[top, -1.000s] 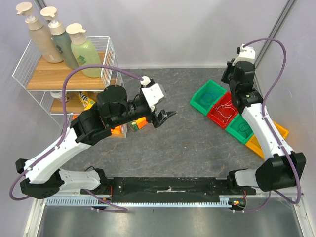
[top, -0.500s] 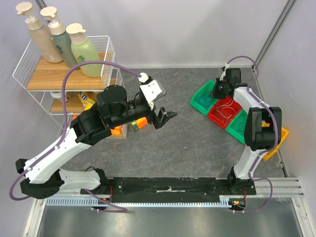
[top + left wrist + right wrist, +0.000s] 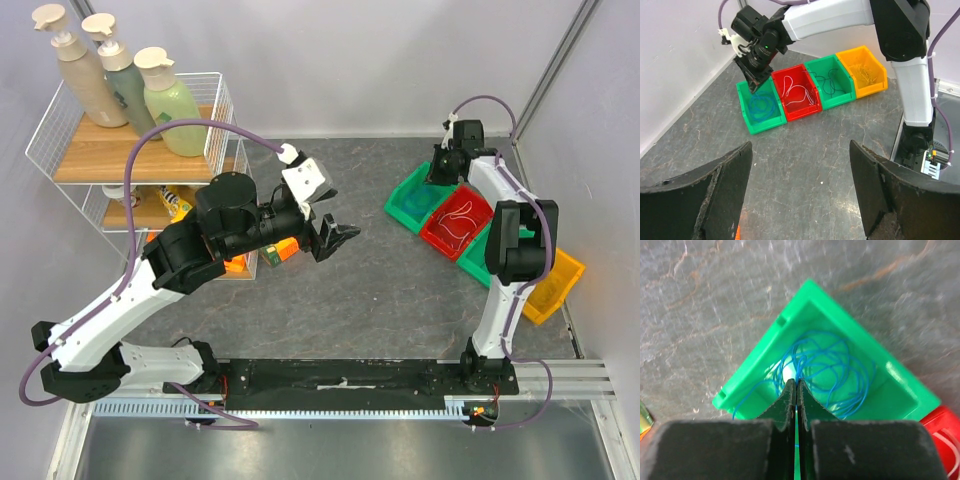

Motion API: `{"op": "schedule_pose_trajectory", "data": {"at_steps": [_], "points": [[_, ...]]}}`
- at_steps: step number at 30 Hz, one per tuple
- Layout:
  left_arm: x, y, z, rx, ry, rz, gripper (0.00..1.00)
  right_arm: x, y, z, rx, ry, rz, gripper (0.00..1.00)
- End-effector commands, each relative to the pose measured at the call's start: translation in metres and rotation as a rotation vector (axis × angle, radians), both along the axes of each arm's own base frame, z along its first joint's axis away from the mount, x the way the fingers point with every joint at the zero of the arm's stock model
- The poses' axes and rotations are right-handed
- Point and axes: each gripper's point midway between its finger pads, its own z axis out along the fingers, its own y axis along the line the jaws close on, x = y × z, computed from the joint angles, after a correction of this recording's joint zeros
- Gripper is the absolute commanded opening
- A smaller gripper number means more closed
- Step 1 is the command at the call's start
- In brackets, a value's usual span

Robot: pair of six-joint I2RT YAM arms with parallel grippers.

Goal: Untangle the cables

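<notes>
A coiled blue cable (image 3: pixel 840 365) lies in the end green bin (image 3: pixel 760 357). My right gripper (image 3: pixel 795 382) is down in that bin with its jaws pressed together on a strand of the blue cable. The left wrist view shows the same gripper (image 3: pixel 751 82) over the blue cable (image 3: pixel 760 106). Beside it, the red bin (image 3: pixel 795 92) holds a white cable, the second green bin (image 3: pixel 832 82) a dark cable, and the orange bin (image 3: pixel 862 67) a pale one. My left gripper (image 3: pixel 800 170) hangs wide open and empty over the bare table, seen mid-table in the top view (image 3: pixel 340 238).
A white wire rack (image 3: pixel 130 150) with three pump bottles on its wooden shelf stands at the back left. A small orange and green box (image 3: pixel 280 252) sits under my left arm. The row of bins (image 3: pixel 455 225) runs diagonally along the right side.
My right arm has swung down from its raised pose to the end green bin, and its gripper now sits on the blue cable. My left arm has barely moved.
</notes>
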Motion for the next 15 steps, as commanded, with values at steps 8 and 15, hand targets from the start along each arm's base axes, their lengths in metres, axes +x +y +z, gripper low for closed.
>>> {"op": "schedule_pose_trajectory", "data": {"at_steps": [8, 15], "points": [[-0.009, 0.007, 0.028, -0.096, 0.027, 0.011, 0.84, 0.028, -0.025, -0.006, -0.204, -0.08, 0.092, 0.0], [-0.005, 0.009, 0.027, -0.089, 0.023, 0.029, 0.83, -0.001, -0.007, 0.004, -0.184, -0.062, 0.083, 0.23]]}}
